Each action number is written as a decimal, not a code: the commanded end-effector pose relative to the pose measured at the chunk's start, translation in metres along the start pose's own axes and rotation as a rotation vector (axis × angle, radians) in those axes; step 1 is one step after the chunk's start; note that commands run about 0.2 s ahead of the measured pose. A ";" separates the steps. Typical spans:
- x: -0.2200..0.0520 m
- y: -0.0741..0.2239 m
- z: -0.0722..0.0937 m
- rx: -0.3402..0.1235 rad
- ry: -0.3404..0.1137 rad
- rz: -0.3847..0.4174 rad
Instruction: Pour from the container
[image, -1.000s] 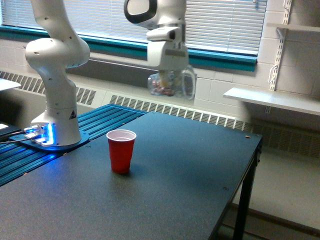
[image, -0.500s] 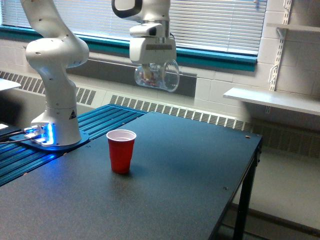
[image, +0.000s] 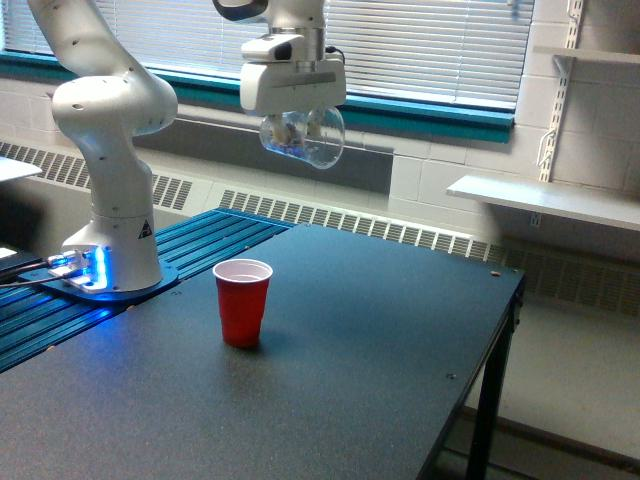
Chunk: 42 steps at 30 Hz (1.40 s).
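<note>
Red cup (image: 243, 301) upright lower left on dark speckled counter (image: 330, 400); gripper (image: 293, 118) jaws clasp clear rounded container (image: 303, 138) at upper centre.

Dark speckled counter (image: 340, 400), black edge and leg on the exterior view's right. Red cup (image: 242, 301) standing upright on it, white inside, toward the exterior view's left. Arm's white base (image: 110, 262) sits on a blue ribbed panel (image: 190, 250) at the left end.

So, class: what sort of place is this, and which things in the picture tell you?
Probably a robotics lab in a school-like room: a robot arm bolted beside a dark worktable, painted block walls with window blinds, and wall-bracket shelves.
</note>
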<state>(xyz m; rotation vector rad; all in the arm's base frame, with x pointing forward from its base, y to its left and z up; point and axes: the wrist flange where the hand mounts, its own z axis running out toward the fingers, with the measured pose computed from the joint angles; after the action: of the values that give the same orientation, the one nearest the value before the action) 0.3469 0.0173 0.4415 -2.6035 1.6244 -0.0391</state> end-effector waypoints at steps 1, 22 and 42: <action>-0.009 0.012 0.004 -0.036 -0.033 0.111; -0.004 0.061 0.036 -0.140 -0.142 0.299; 0.025 0.078 0.047 -0.117 -0.219 0.427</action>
<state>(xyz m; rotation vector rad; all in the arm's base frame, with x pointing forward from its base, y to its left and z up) 0.2916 -0.0340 0.3931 -2.2211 2.0727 0.3464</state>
